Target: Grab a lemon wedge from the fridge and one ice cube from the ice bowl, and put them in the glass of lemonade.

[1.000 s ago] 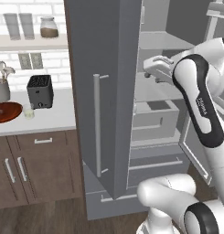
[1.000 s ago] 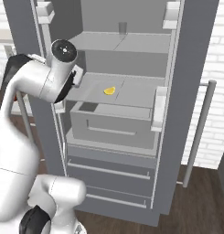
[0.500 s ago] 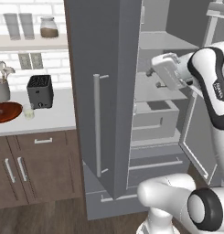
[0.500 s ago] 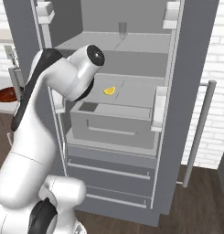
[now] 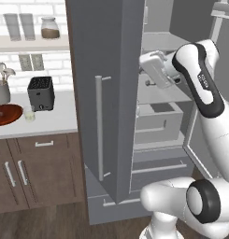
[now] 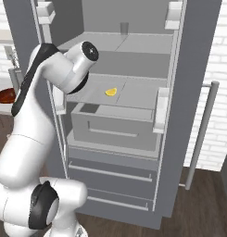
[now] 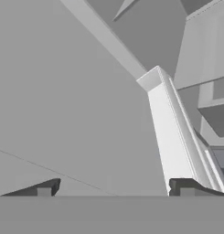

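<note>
Pincer (image 7: 113,187) apart, nothing between the tips; hand view looks at grey fridge panels and a pale door-shelf edge close ahead. In the left base view the hand sits just inside the open fridge (image 5: 106,93), by the left door's inner edge.

Lemon wedge (image 6: 110,91) lies on the middle shelf, well apart from the hand and deeper in.

Risks (judgement):
- hand or forearm may clip the door shelf when swinging toward the wedge;
- wedge is tiny, so a slightly off approach could push it along the shelf instead of gripping it.

Bowl (image 5: 7,114) and glass of lemonade (image 5: 28,115) wait on the counter (image 5: 50,121).
</note>
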